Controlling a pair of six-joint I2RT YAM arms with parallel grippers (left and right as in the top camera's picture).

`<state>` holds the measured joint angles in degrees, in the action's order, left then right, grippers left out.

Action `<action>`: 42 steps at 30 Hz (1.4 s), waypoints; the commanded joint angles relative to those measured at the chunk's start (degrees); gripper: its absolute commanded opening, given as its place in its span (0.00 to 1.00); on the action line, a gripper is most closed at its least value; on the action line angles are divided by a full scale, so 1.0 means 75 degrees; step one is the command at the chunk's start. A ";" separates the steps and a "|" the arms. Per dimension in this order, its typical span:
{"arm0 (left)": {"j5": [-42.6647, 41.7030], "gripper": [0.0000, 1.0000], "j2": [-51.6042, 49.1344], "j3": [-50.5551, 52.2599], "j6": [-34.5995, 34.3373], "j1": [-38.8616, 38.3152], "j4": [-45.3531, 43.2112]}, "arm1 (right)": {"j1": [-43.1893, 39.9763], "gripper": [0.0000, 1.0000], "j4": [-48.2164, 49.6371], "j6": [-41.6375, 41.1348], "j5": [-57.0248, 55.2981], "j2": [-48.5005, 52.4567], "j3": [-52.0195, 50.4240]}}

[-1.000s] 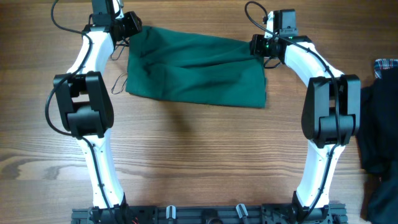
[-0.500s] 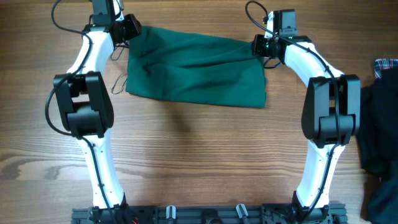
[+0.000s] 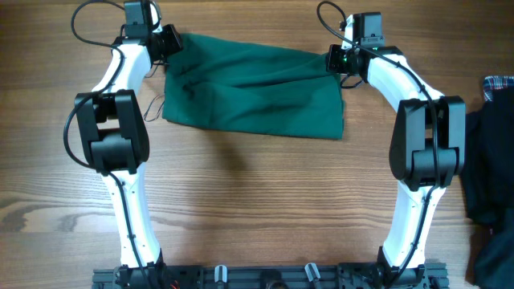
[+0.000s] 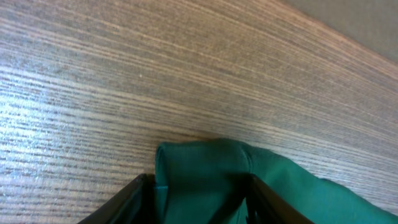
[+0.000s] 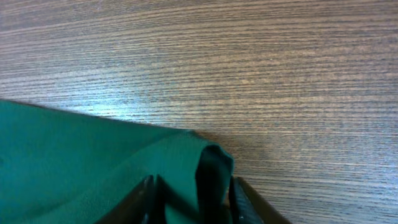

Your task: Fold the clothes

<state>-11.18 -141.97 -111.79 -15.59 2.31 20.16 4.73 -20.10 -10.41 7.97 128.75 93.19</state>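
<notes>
At the far side of the tabletop (image 3: 257, 201), one green garment (image 3: 253, 88) lies spread. The left hand (image 3: 166, 42) is closing on its far-left corner, the right hand (image 3: 334, 60) on its far-right. This looks like the grasp for the first fold. Next, both should lift and bring that edge nearward together. At the right edge: one black garment (image 3: 490, 177), one plaid cloth (image 3: 499, 84).

dark green garment (image 3: 257, 88), brown woodgrain table (image 3: 265, 201)

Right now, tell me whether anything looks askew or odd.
The green garment lies slanted and rumpled, with creases across its middle and a thin cord straggling past its left edge. The left claw and right claw are each closing on a far corner.
</notes>
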 commanded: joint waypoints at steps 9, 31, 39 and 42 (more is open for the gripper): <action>0.0041 0.15 0.0391 -0.0055 0.0017 0.0015 -0.0020 | 0.0017 0.04 0.0029 -0.0009 0.0146 0.0041 0.0012; 0.0041 0.04 0.1591 -0.0055 0.0017 0.0017 0.2057 | 0.0017 0.04 -0.0452 0.1789 0.1119 -0.1102 0.0041; 0.0041 0.04 0.2279 -0.0055 0.0020 0.0017 0.3051 | 0.0017 0.04 -0.1635 0.2428 0.1119 -0.1364 0.0041; -0.0172 0.04 0.2355 -0.0055 0.0020 0.0015 0.3602 | 0.0017 0.04 -0.2200 0.2597 0.0938 -0.1652 0.0041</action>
<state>-11.20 -126.61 -111.79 -15.59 2.33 45.28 4.73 -34.39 7.31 15.42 120.14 93.19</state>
